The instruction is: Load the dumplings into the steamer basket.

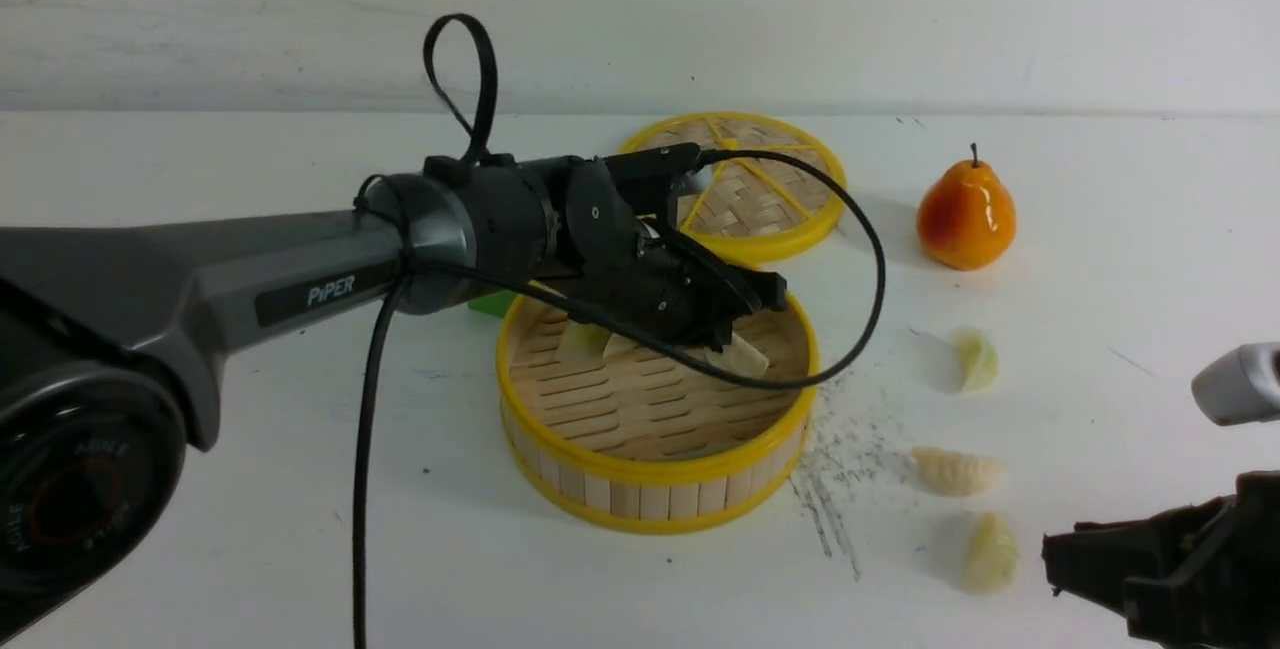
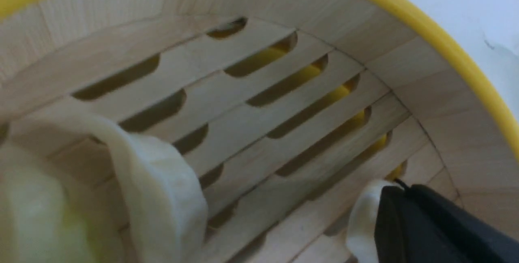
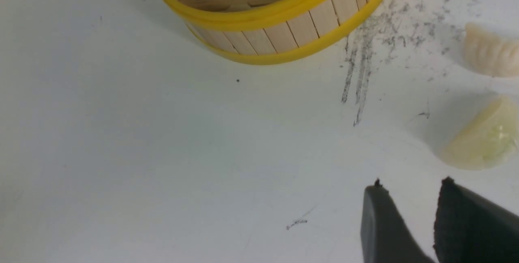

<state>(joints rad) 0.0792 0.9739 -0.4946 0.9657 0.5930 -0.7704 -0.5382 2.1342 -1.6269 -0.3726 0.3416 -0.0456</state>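
Dumplings [image 1: 745,357]: three lie in the steamer basket [image 1: 650,474] under the left fingers [image 2: 438,226], which are shut. Three are left on the worktop [image 1: 300,449] beside the right fingers [image 3: 470,222], slightly parted and empty.

Yellow-rimmed steamer basket [image 1: 655,474]; orange pear [image 1: 966,214]

Centre of frame, front view: left arm [image 1: 300,279] lies across the steamer basket [image 1: 655,504] w/ left gripper [image 1: 750,317] down inside, so the far half of the opening is blocked. Near half of the slatted floor is bare. Cable [image 1: 362,489] hangs at lower left and loops over the basket's right rim. Lid [image 1: 760,219] & pear [image 1: 966,214] fill upper centre-right. Three loose dumplings [image 1: 955,471] dot the right side, btw basket and right gripper [image 1: 1050,554] at lower right. Bare table [image 1: 250,529]: lower left, lower centre in front of basket, upper right past the pear.
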